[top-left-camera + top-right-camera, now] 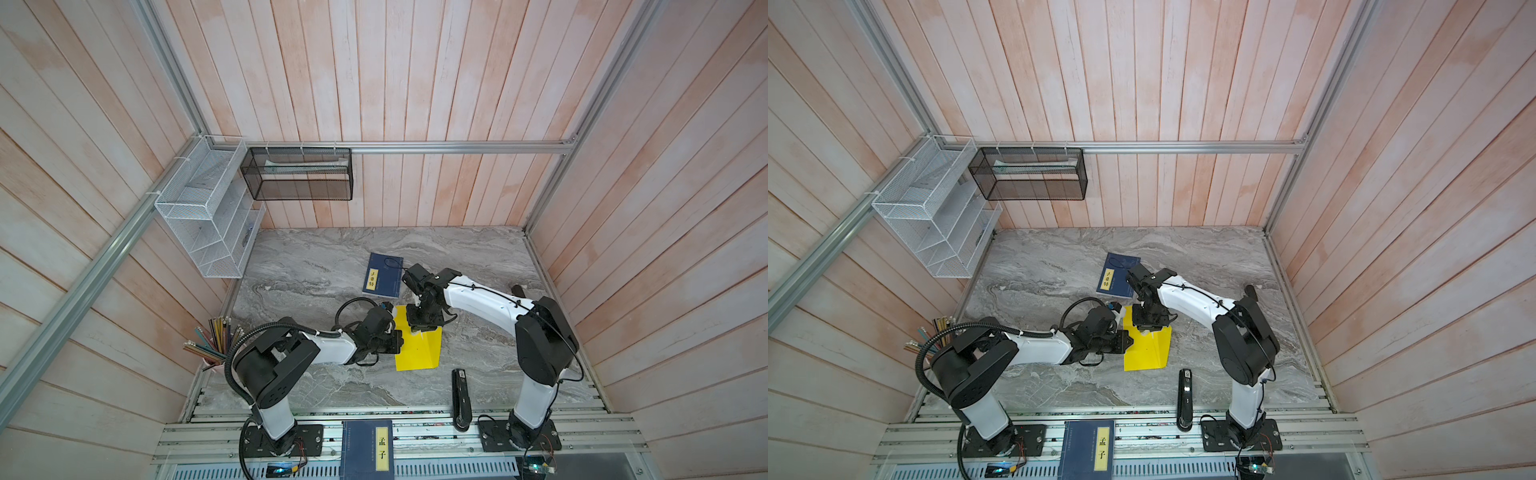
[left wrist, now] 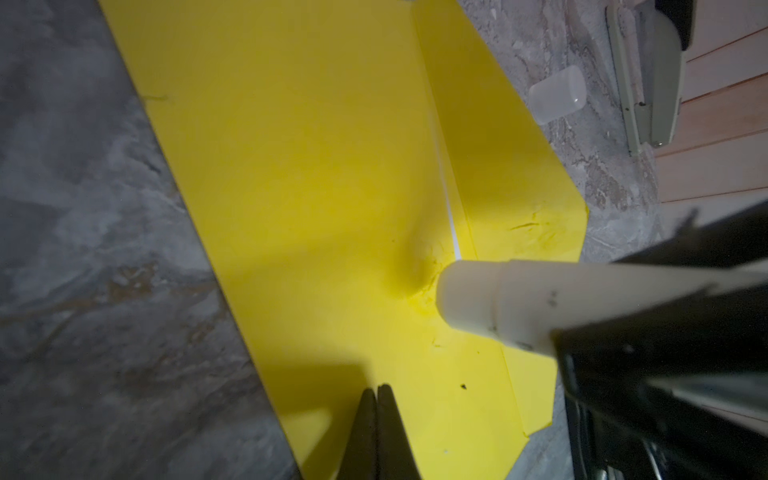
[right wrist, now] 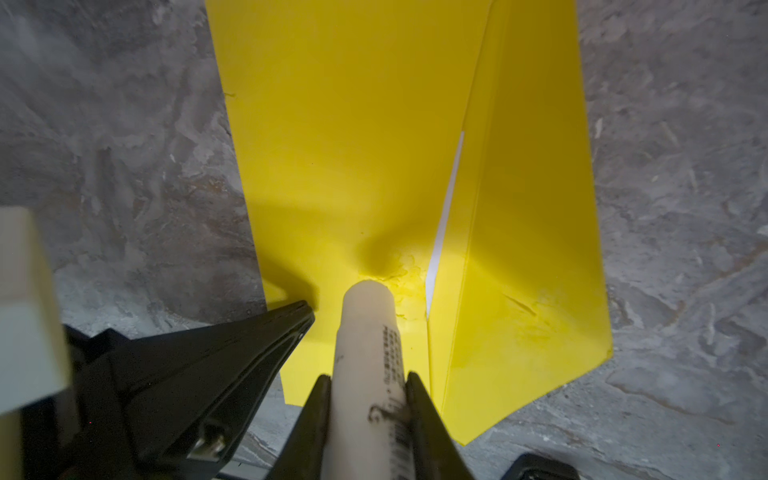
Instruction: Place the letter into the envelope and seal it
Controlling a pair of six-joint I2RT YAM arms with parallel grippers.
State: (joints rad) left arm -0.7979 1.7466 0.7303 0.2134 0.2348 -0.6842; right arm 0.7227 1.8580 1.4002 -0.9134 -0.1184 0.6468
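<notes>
A: Letter in yet?

B: Looks like it, only a white sliver of the letter [image 3: 446, 216] shows at the envelope [image 1: 417, 347] mouth, mid-desk. Right end effector [image 3: 368, 388] grips a glue stick [image 3: 368, 332], tip on the envelope. Left end effector [image 2: 377, 399] is closed, empty, pinning it. Flap [image 3: 523, 232] not folded.

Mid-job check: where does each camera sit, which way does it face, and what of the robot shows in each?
Top views: stereo pair high above, looking down on the table; both arms show.
Left wrist: on the left arm, looking along the shut left gripper pressed onto the envelope; the right gripper's glue stick crosses in.
Right wrist: on the right arm, looking down the right gripper, shut on the glue stick, tip on the envelope.
Shared: both wrist views show the letter as a white sliver at the flap.
</notes>
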